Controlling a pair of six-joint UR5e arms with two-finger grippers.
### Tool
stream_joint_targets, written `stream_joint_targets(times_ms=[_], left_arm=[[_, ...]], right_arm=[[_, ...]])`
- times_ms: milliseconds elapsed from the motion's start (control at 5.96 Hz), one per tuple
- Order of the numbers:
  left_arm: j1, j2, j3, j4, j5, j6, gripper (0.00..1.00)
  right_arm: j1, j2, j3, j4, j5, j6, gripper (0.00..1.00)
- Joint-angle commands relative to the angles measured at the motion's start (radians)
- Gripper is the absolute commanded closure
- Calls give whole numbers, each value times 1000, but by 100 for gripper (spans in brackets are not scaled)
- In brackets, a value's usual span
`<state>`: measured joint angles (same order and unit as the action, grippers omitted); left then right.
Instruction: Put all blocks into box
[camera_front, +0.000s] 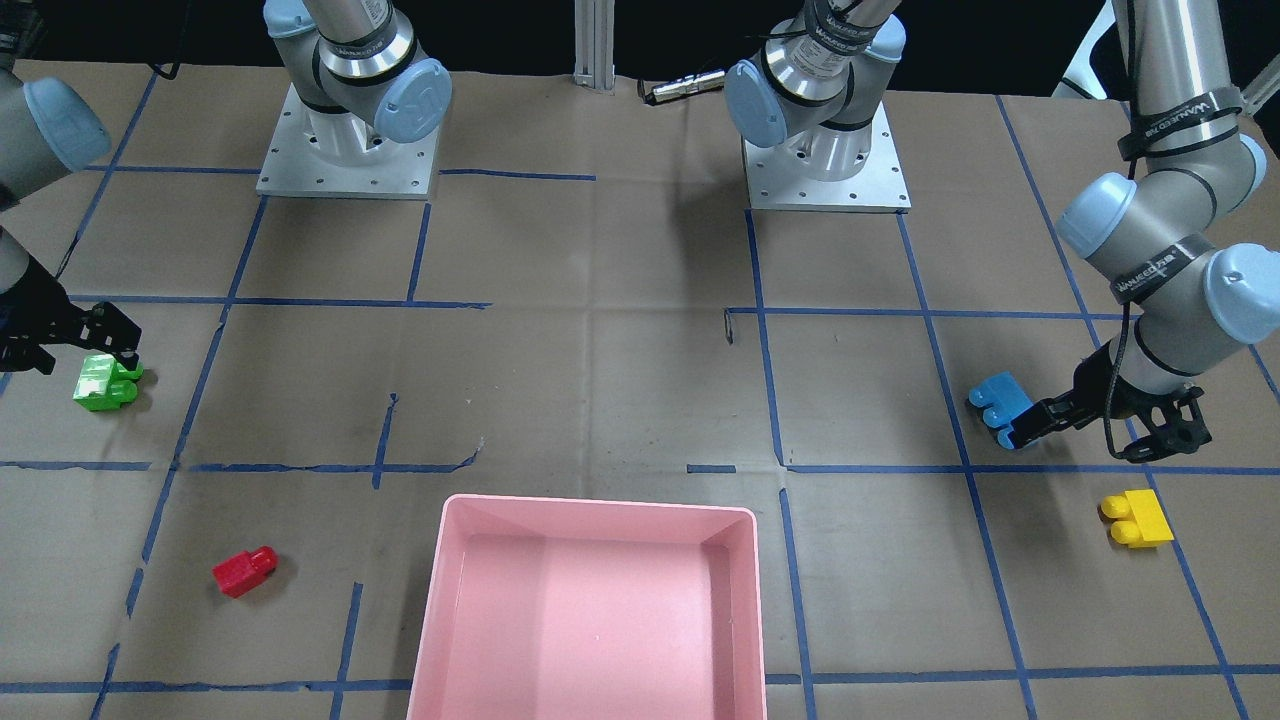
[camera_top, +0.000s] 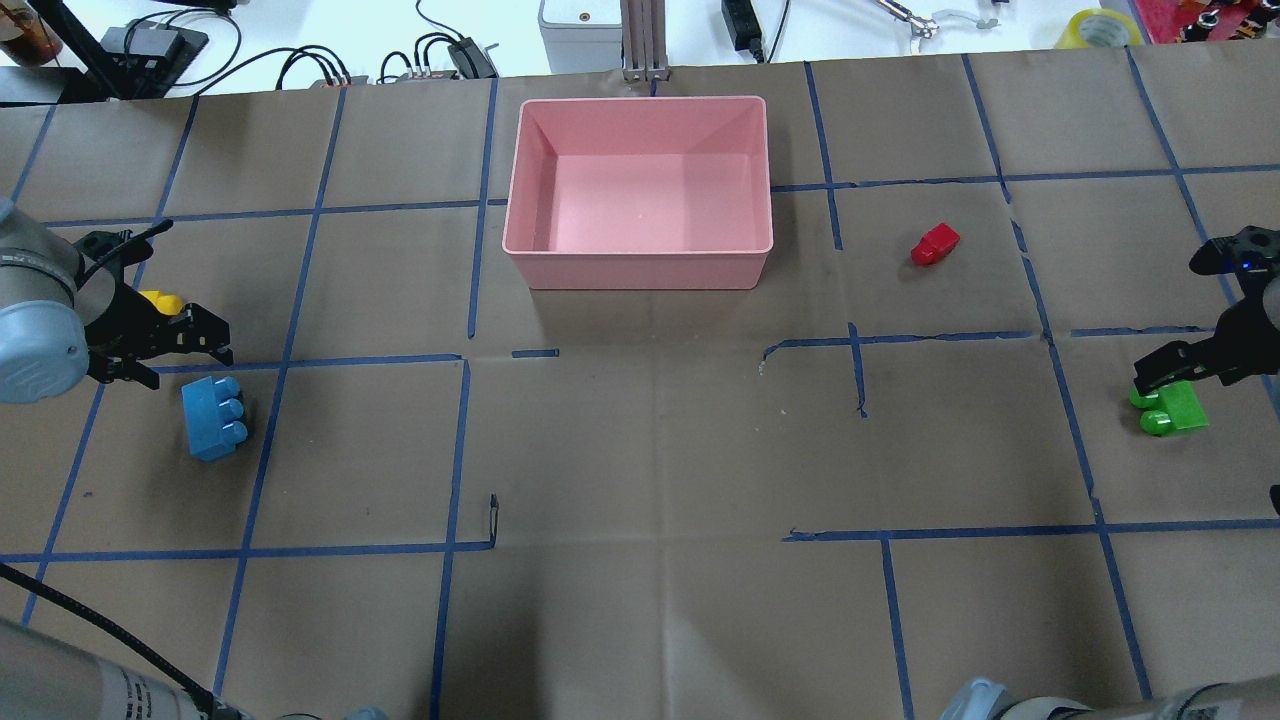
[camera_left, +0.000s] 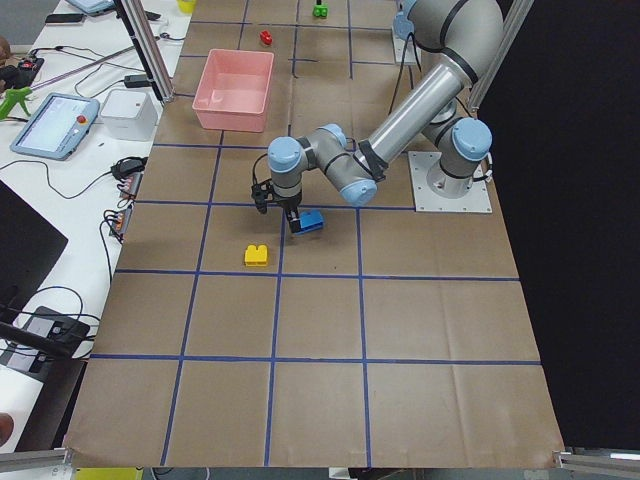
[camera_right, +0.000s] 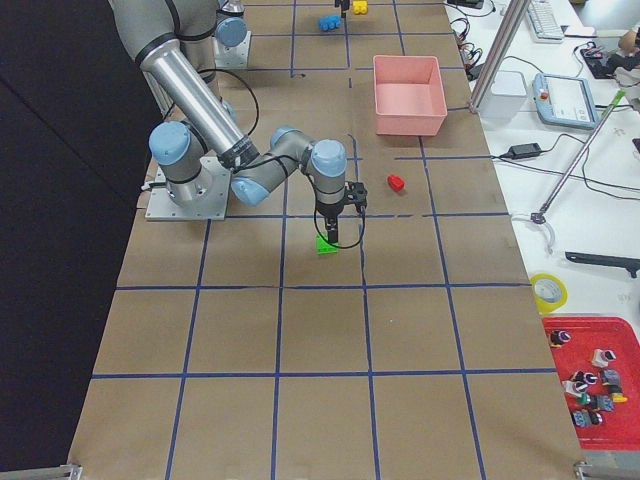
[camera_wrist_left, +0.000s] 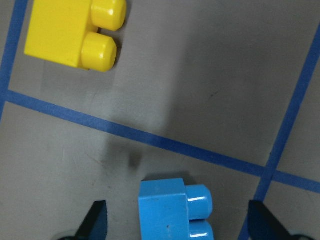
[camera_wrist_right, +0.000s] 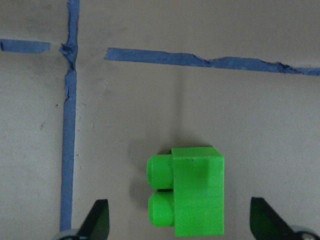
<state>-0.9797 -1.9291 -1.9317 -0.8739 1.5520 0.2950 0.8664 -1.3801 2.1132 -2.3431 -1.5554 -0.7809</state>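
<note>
The pink box (camera_front: 600, 507) (camera_top: 640, 262) stands empty at the table's far middle. My left gripper (camera_front: 1022, 428) (camera_top: 205, 338) is open over the blue three-stud block (camera_front: 998, 400) (camera_top: 213, 417). In the left wrist view that block (camera_wrist_left: 167, 212) lies between the fingers (camera_wrist_left: 97, 220). The yellow block (camera_front: 1138, 519) (camera_top: 160, 301) (camera_wrist_left: 67, 32) lies just beyond. My right gripper (camera_front: 125, 350) (camera_top: 1150, 378) is open over the green block (camera_front: 105, 384) (camera_top: 1170, 410) (camera_wrist_right: 192, 192), which shows between its fingers (camera_wrist_right: 97, 220). The red block (camera_front: 243, 571) (camera_top: 935, 244) lies alone, right of the box.
The two arm bases (camera_front: 348, 150) (camera_front: 825, 160) stand at the robot's edge of the table. Blue tape lines cross the brown paper. A metal post (camera_top: 640, 40), cables and devices sit just past the far edge behind the box.
</note>
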Motion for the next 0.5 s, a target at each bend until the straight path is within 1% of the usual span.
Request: stream_joint_targets(times_ms=[0,336], left_arm=[[1,-14,-33,35,0,3,1],[3,-14,-49,36,2,6,1]], right_arm=[[-27,36,-5,-5,3,-26,1],[-27,59,-1,-51,5,-24,1]])
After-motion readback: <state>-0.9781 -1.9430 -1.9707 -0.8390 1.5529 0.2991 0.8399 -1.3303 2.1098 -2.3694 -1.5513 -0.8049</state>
